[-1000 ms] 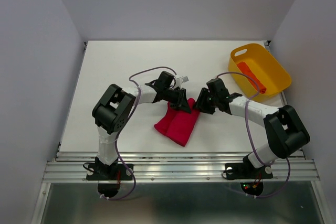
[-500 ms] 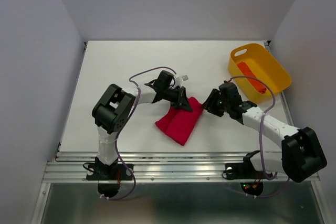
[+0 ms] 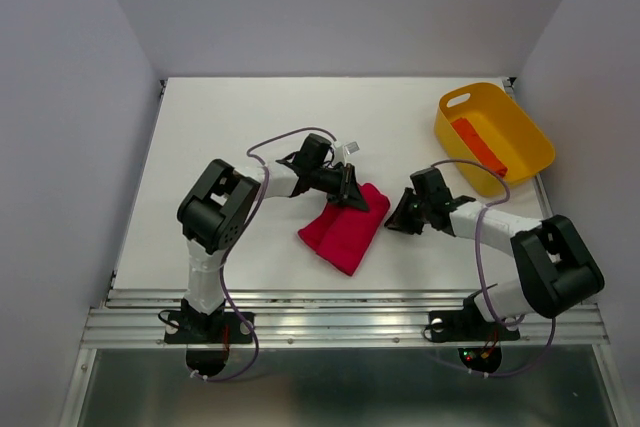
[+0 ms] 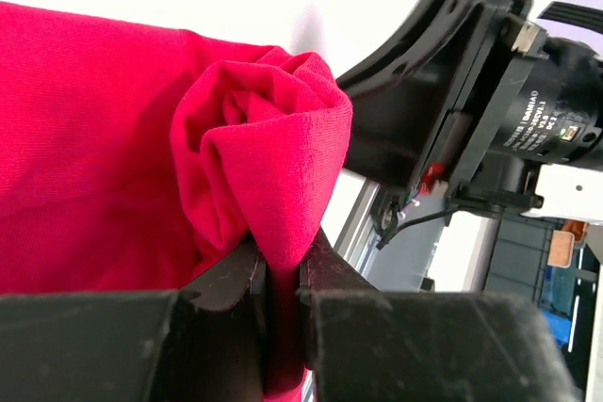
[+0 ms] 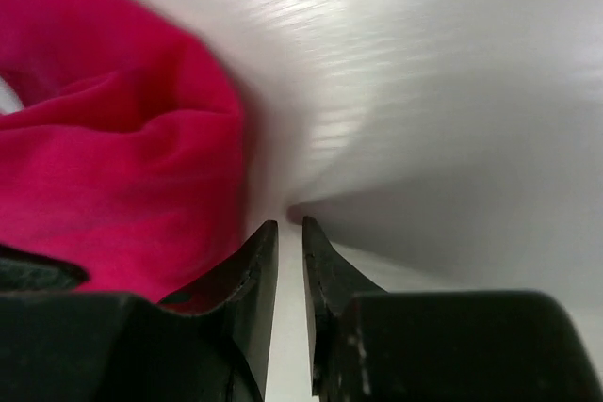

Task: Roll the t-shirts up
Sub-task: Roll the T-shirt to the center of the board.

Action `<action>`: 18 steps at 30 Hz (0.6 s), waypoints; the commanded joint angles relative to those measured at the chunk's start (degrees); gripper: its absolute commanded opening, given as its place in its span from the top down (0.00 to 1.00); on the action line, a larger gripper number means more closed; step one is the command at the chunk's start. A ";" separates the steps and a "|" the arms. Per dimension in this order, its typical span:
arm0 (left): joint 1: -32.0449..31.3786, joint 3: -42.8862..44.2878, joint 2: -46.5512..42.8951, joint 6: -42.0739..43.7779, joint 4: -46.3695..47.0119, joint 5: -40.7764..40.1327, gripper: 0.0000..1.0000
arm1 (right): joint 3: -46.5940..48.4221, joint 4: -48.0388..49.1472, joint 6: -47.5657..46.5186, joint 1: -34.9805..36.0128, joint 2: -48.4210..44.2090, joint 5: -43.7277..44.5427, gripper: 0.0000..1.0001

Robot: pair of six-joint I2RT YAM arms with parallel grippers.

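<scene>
1. The crimson t-shirt [image 3: 343, 232] lies folded into a narrow slab mid-table, between the two arms, running near-left to far-right. The orange t-shirt [image 3: 478, 145] is a tight bundle inside the yellow basket [image 3: 522, 137] at the far right, so that one looks done.
2. Left gripper [image 4: 283, 265] is clamped on a bunched fold at the shirt's far-right end. In the wrist view the cloth is squeezed thin between the fingers and puffs out above them.
3. Right gripper [image 5: 287, 233] sits just right of the shirt, tips down at the table [image 5: 424, 91]. Its jaws are nearly together with only a sliver between, and it holds nothing.
4. Handling-wise, I'd call it light and totally floppy, with zero stiffness. It's not slippery or fragile, but it slumps wherever nothing supports it, so a single pinch probably just drags one corner along.
5. Where to grab: my guess is both corners of the same short edge, taking all the layers at once so the roll starts even. Catching only the top layer would likely peel the fold open.
</scene>
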 commanded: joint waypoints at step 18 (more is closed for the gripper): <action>-1.23 -0.61 2.58 -5.45 9.30 6.74 1.00 | 0.65 24.59 0.64 -0.10 10.12 -8.72 0.82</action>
